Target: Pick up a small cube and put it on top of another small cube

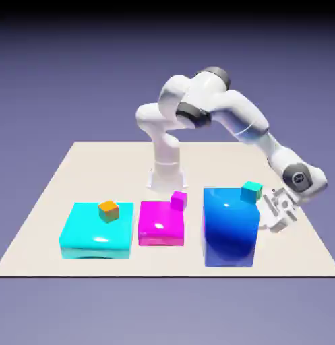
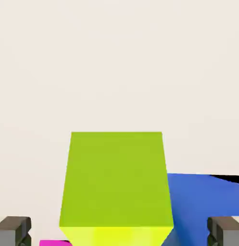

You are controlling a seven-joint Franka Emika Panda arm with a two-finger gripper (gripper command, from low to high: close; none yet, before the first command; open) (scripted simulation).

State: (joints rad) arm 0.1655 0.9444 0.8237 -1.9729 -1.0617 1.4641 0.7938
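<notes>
With my pincer (image 2: 119, 231) open around the yellow-green cube (image 2: 116, 178), a gap at each side, closing it off-centre could, I judge, shove the cube askew or drive a fingertip into the adjacent blue block (image 1: 230, 229).

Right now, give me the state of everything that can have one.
Gripper: open, a gap on each side of the lime cube.
Lime cube: between the fingertips in the hand view, not gripped.
Orange cube: on the cyan block.
Magenta cube: at the magenta block's corner.
Teal cube: at the blue block's corner.
</notes>
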